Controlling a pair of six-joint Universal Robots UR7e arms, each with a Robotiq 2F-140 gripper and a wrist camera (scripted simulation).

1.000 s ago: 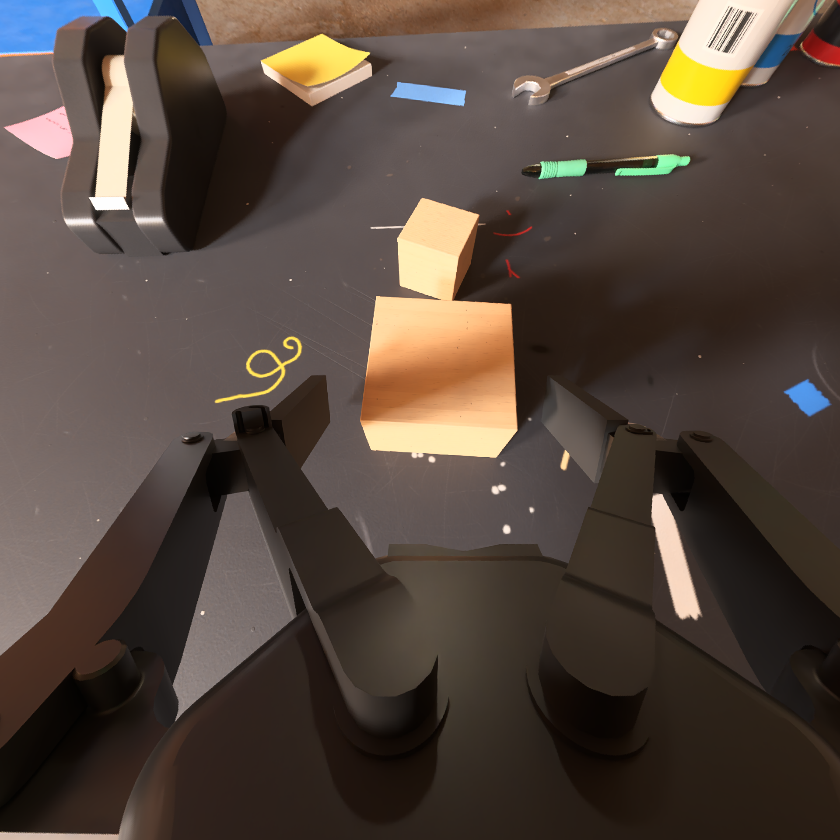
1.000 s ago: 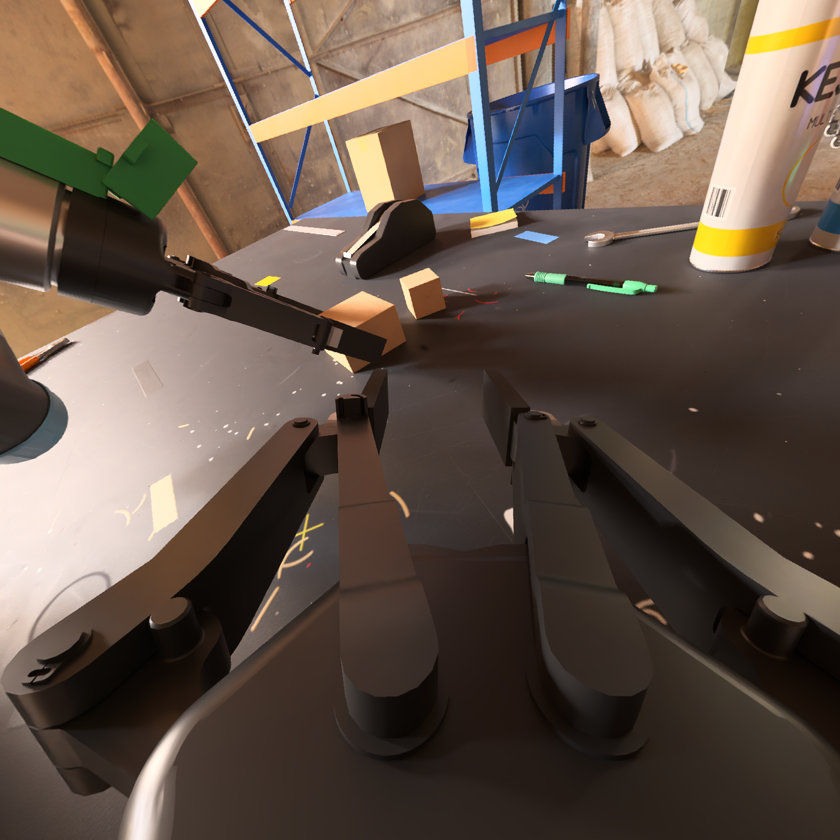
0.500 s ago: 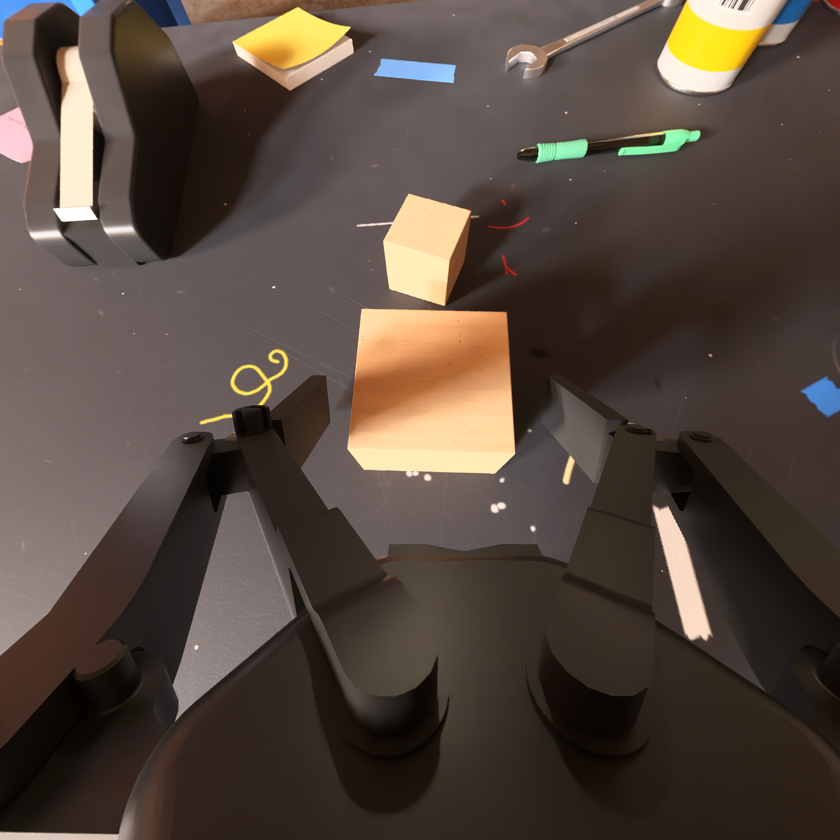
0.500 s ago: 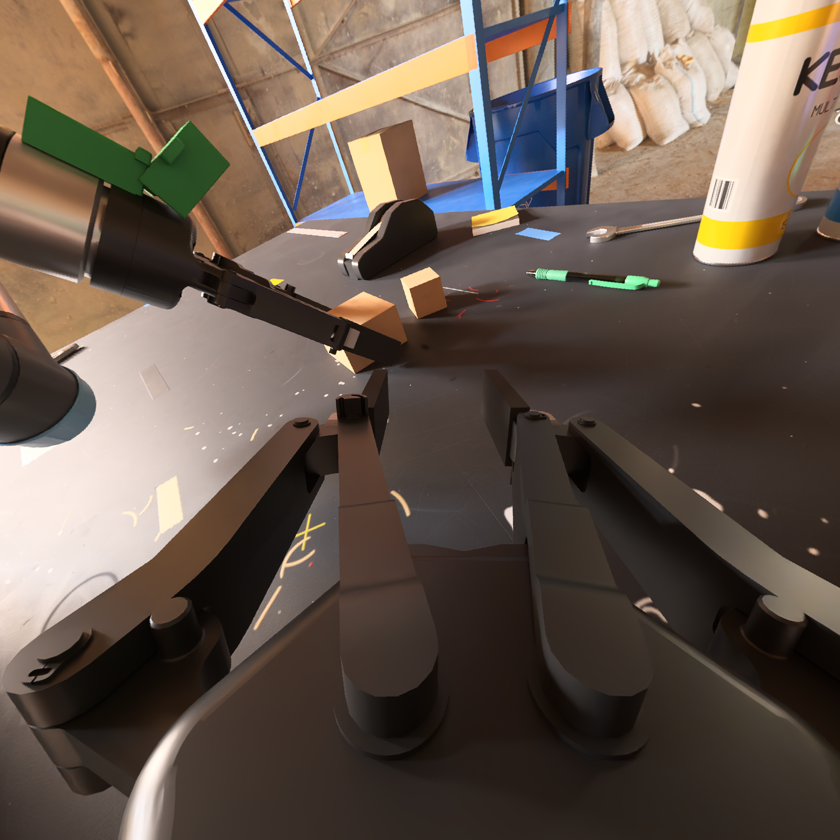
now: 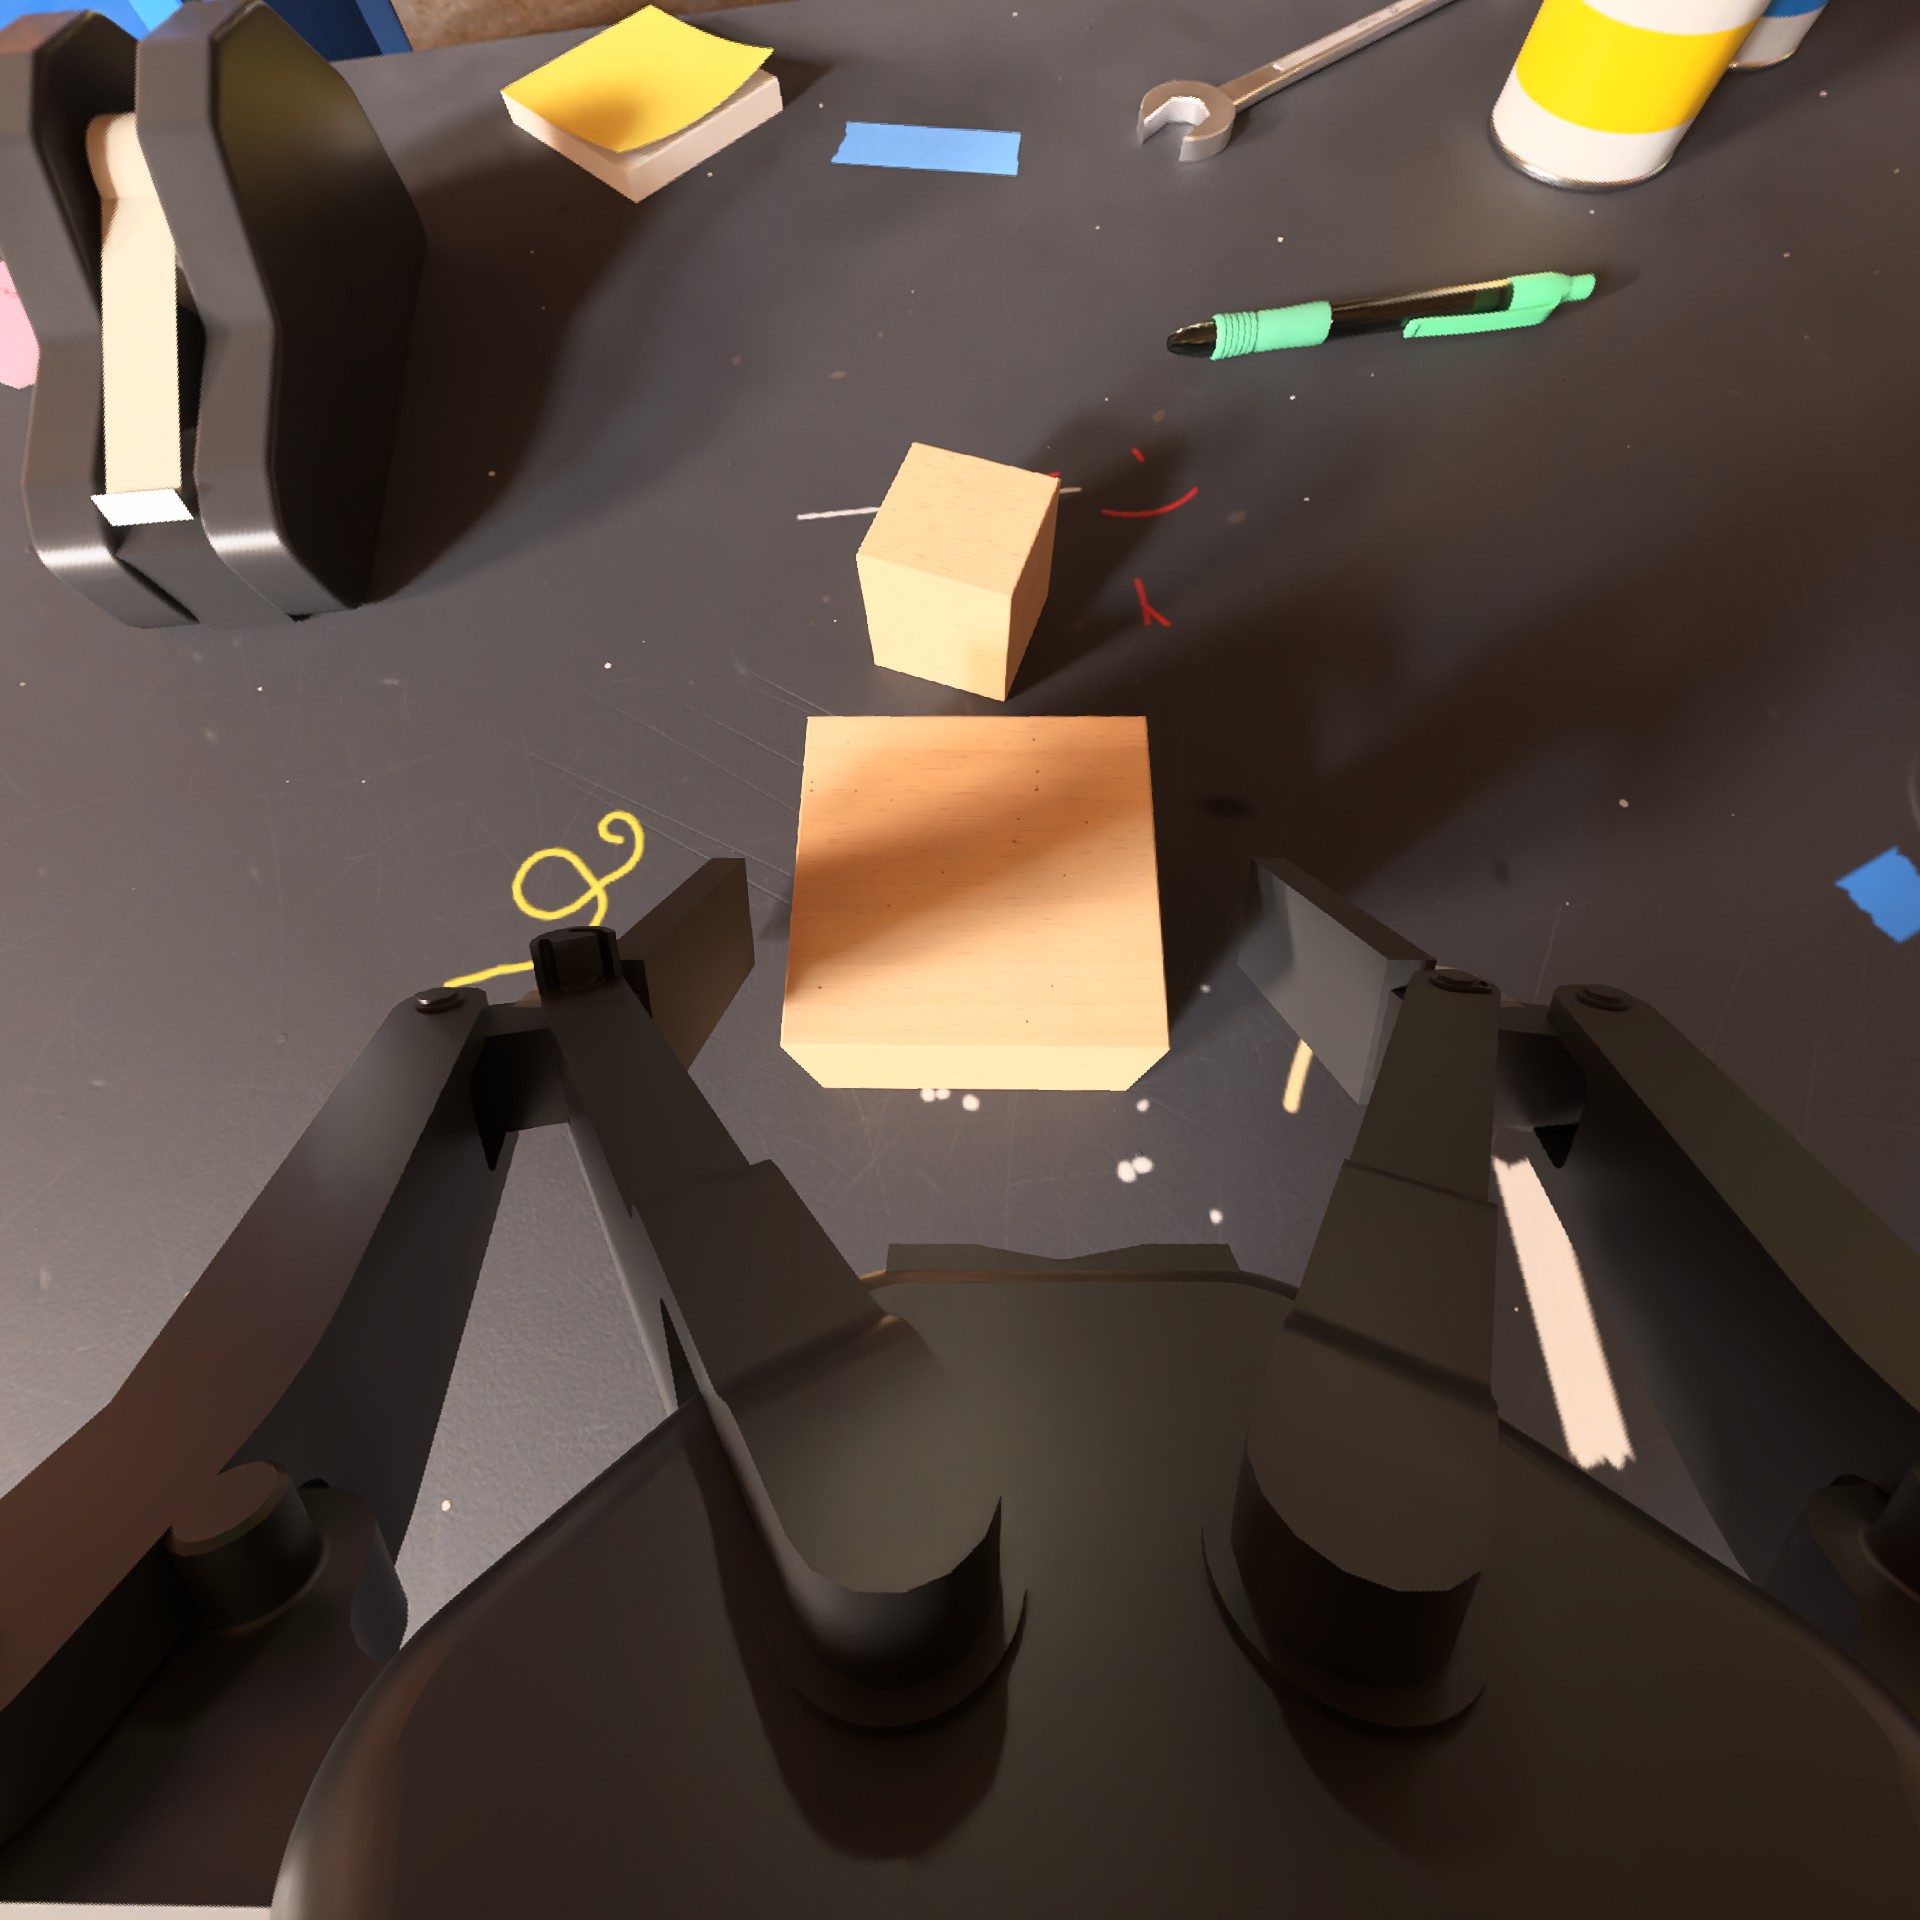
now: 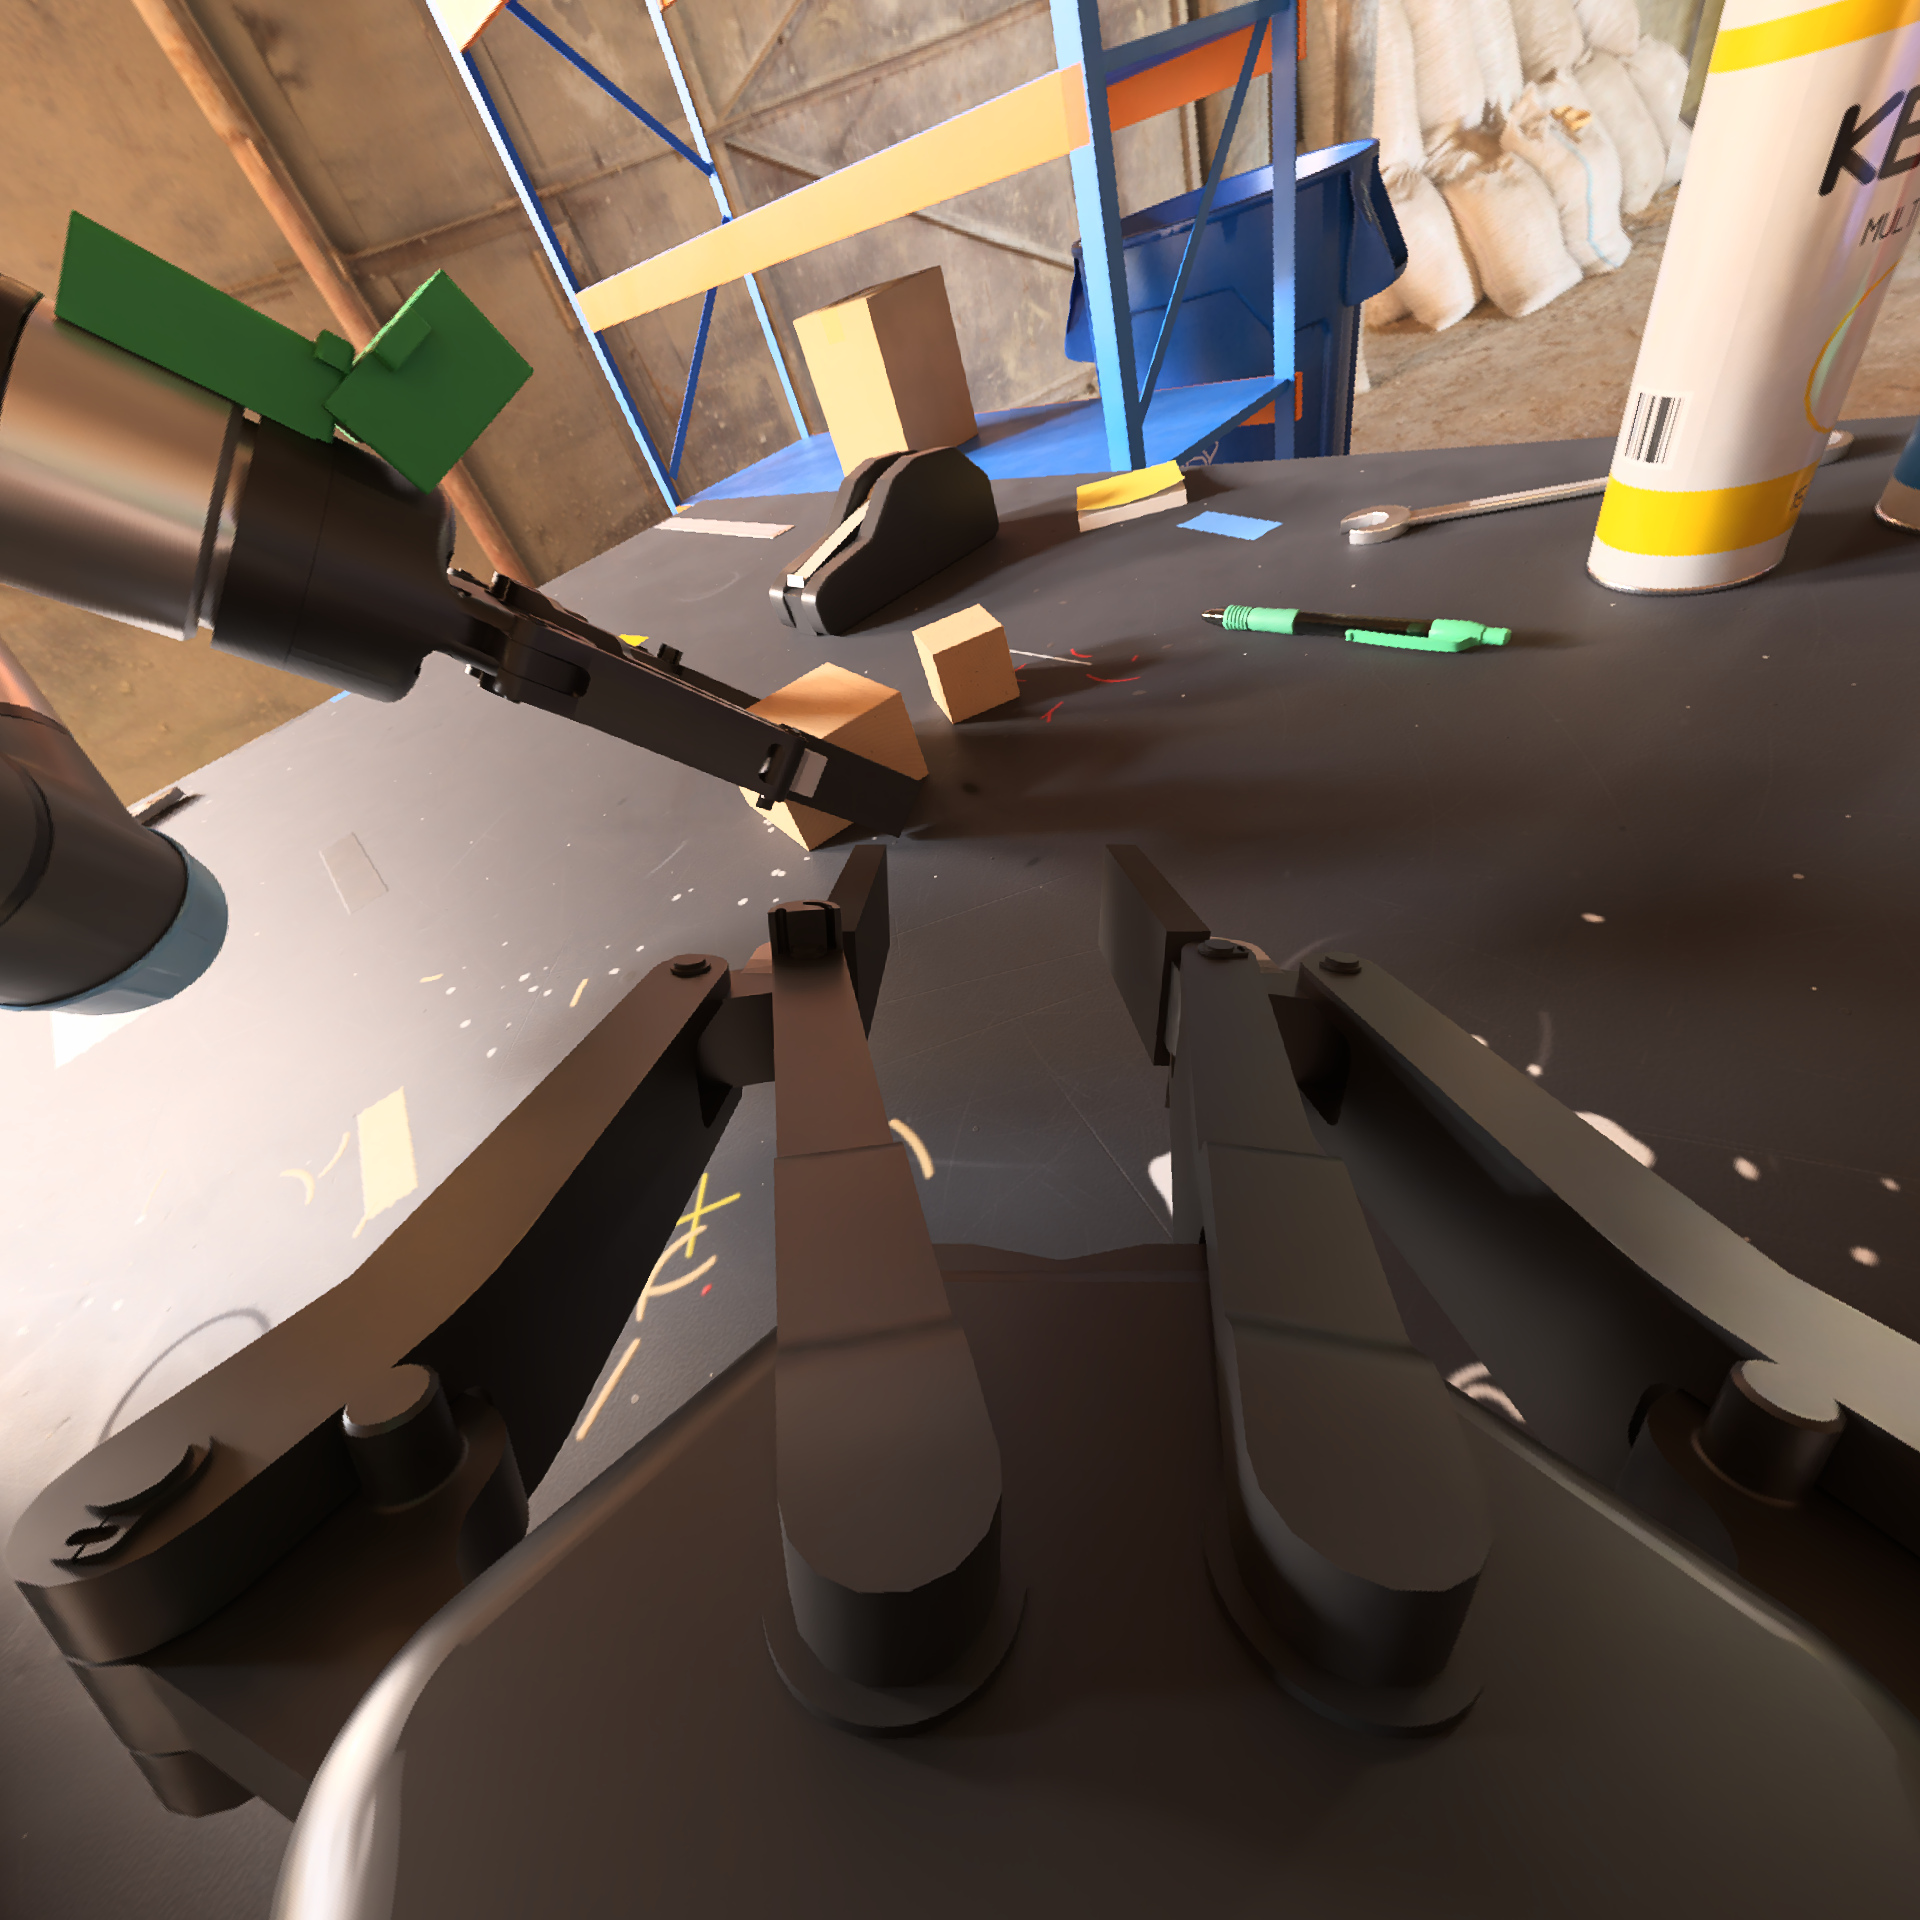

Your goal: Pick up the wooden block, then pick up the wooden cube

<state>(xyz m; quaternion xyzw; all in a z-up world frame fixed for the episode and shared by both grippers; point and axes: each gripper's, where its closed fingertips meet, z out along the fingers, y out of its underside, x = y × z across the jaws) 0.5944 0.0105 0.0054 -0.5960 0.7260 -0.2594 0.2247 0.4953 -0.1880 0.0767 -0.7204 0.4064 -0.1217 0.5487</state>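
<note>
Our left gripper (image 5: 997, 956) hangs low over the dark table (image 5: 520, 727), jaws spread wide to either side of the wooden block (image 5: 977, 894), one fingertip (image 5: 701, 935) just beside the block's left face and the other a little farther off its right face, neither touching. The block lies flat on the table. Just beyond its far edge sits the smaller wooden cube (image 5: 956, 566), turned at a slight angle and apart from the block by a thin gap. Seen from our right wrist, a finger of the left gripper (image 6: 831, 779) crosses in front of the block (image 6: 842, 717), with the cube (image 6: 966, 660) just behind. Our right gripper (image 6: 997, 904) waits near the table well short of the block, partly open and holding nothing. Farther out lie a black tape dispenser (image 5: 229, 312), a yellow pad of sticky notes (image 5: 644, 94), a green pen (image 5: 1382, 317), a wrench (image 5: 1236, 94) and a white-and-yellow canister (image 5: 1600, 94).
</note>
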